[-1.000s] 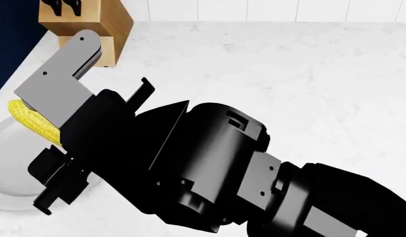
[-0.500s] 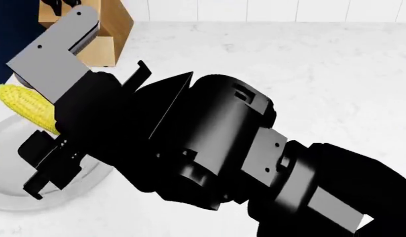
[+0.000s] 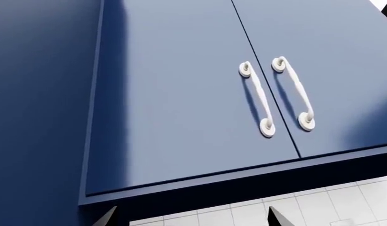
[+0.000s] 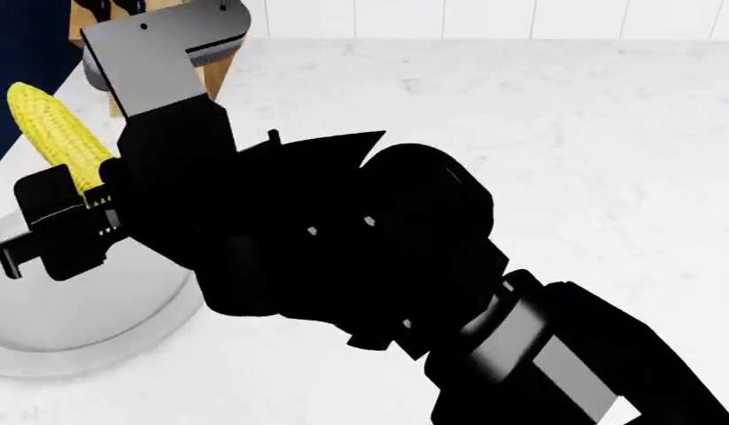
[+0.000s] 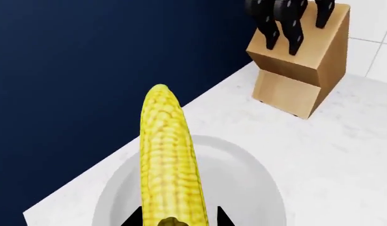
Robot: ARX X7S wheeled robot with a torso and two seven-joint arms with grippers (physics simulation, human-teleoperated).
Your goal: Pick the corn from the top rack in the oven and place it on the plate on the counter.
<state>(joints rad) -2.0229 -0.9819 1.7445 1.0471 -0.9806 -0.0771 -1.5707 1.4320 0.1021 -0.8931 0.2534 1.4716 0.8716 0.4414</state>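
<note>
R gripper [image 4: 74, 208] pinched the corn [image 4: 59, 133] by its lower end, cob tilted toward 11 o'clock above the plate [image 4: 69, 328] on the counter [image 4: 554, 133], clear of it. Knife block [image 5: 300, 70] stood at 11. L gripper: only tips seen below navy cabinets [image 3: 180, 94], apart w/ nothing btwn.

corn [image 4: 59, 135] above plate [image 4: 92, 341] | knife block [image 5: 300, 75] behind plate

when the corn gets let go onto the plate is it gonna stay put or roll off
The corn is round and tapered, so it will probably roll a little. The plate has a shallow rim that should likely catch it. It looks stiff, not floppy: it juts straight out of the right gripper, held at one end.
</note>
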